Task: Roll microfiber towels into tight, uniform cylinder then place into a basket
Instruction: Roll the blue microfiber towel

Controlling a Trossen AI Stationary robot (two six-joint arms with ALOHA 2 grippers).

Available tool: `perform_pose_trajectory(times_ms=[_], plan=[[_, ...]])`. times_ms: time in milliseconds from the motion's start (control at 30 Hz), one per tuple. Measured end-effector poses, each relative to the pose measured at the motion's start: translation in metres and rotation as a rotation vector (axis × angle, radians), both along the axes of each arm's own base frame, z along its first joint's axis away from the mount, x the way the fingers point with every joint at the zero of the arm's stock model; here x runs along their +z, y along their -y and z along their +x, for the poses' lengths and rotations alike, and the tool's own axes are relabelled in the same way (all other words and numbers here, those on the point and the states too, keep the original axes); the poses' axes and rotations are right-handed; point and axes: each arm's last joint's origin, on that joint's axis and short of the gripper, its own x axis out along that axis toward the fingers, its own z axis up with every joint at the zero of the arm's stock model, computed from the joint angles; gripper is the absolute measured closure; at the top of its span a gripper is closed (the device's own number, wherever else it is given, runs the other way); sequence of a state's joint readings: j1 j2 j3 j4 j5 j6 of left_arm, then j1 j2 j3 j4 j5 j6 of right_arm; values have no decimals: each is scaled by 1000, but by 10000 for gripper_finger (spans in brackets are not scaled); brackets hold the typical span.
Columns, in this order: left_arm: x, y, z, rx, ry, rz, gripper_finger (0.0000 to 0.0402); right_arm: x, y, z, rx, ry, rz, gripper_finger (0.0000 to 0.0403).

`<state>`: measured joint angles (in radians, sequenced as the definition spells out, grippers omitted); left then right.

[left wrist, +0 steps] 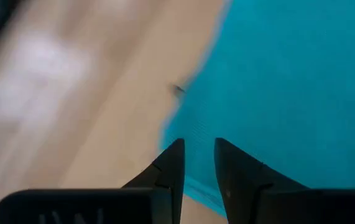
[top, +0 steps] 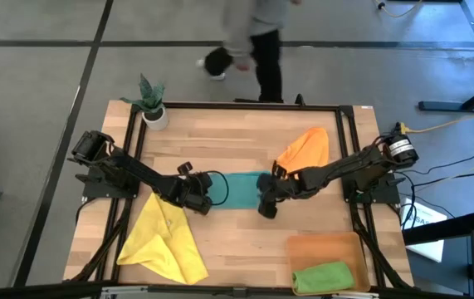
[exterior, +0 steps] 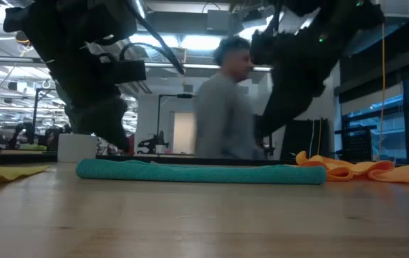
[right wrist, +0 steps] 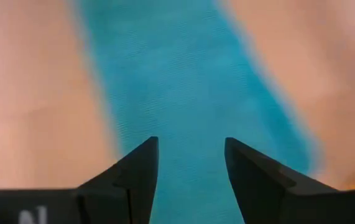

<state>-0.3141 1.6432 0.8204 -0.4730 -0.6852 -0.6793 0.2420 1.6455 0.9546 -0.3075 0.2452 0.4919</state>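
Observation:
A teal towel [top: 237,189] lies in the middle of the table as a folded strip, flat on the wood. My left gripper [top: 206,202] stands open over its left end [left wrist: 199,155], the fingertips just above the cloth's edge. My right gripper [top: 267,203] stands open over its right end [right wrist: 191,155], with the teal band running between its fingers. A rolled green towel [top: 324,276] lies in the orange-brown basket [top: 324,242] at the near right. A yellow towel [top: 163,241] lies crumpled at the near left. An orange towel [top: 305,149] lies heaped at the far right.
A small white plant pot [top: 153,112] stands at the far left corner. A person [top: 253,41] walks past beyond the table's far edge. A black frame runs around the tabletop. Bare wood shows between the teal towel and the basket.

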Motion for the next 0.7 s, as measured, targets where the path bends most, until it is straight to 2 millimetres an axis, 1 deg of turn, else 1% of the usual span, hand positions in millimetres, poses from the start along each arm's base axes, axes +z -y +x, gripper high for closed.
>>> perform_pose_trajectory(times_ms=[100,200,300,400,533,700], plan=[[-2,3,0,-76,-59,-67,324,-2,-9,-3,43,-10,29,217],[-1,5,1,-107,-57,-82,324,-9,-9,-9,-20,-16,7,217],[-1,8,3,-139,-43,-79,324,-16,-6,-13,-69,-33,18,217],[0,12,3,-169,-36,-75,324,-22,-2,-17,-81,-50,15,217],[0,18,2,-195,-42,-101,324,-32,6,-22,-135,-58,31,217],[-1,25,1,-227,-38,-135,324,-40,12,-25,-169,-25,48,217]])
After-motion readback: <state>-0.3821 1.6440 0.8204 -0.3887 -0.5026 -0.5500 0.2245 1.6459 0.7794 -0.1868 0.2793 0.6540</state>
